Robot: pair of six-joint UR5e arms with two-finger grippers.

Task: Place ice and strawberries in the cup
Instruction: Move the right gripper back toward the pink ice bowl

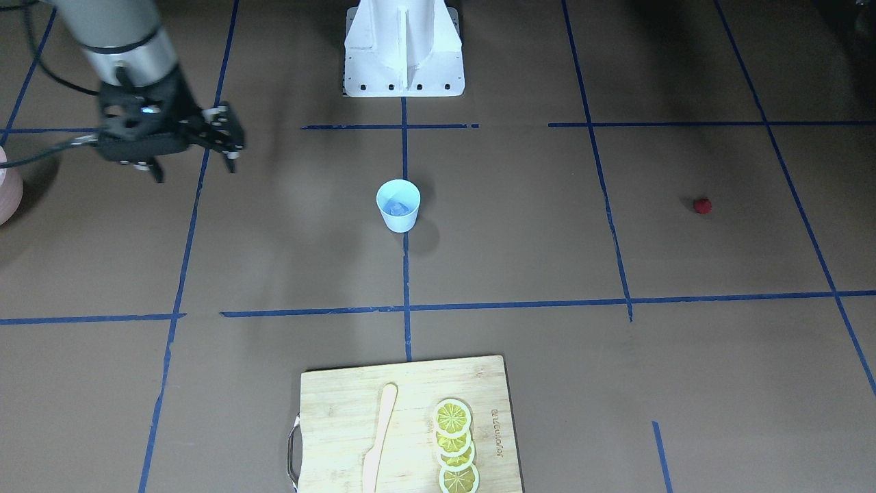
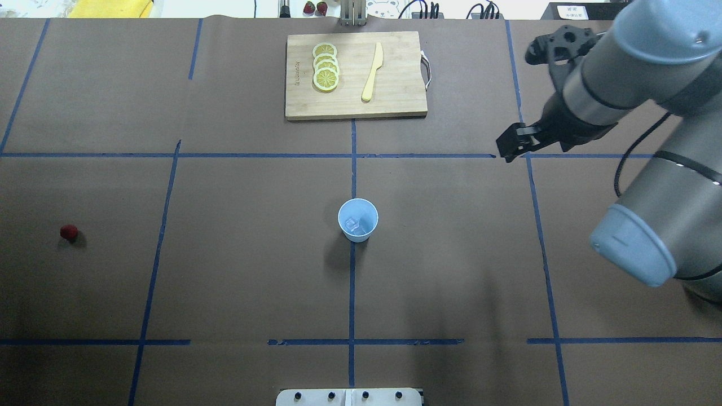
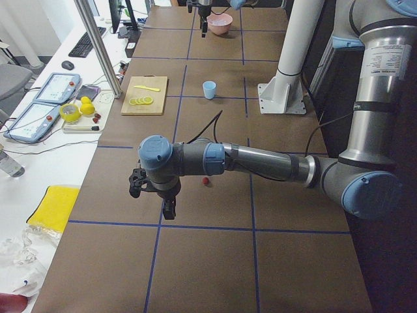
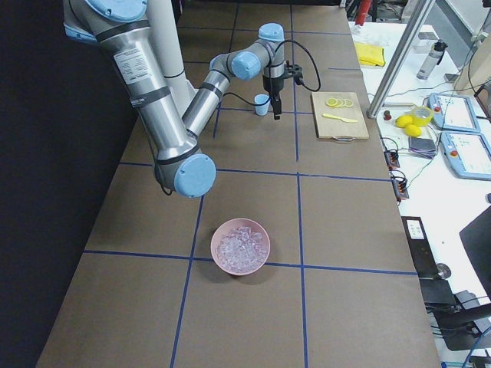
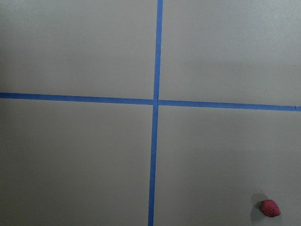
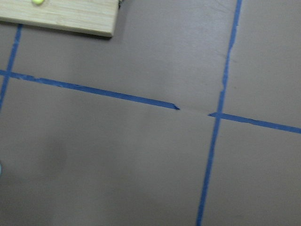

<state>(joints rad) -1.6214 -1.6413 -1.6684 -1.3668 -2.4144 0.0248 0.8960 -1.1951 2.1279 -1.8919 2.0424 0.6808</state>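
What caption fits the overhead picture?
Ice in the blue cup, one strawberry alone far left, lemon slices on the board.

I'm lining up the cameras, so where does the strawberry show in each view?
Front-facing: strawberry, right of the cup.
Overhead: far left.
Exterior left: near the centre.
Exterior right: cannot make it out.
Left wrist: bottom right corner.
Right wrist: not in it.
Shared landmark: the cup, on the centre tape line.

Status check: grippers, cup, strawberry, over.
Right gripper open, empty; left gripper unclear. Ice in cup; strawberry on table, apart. Nothing between them.
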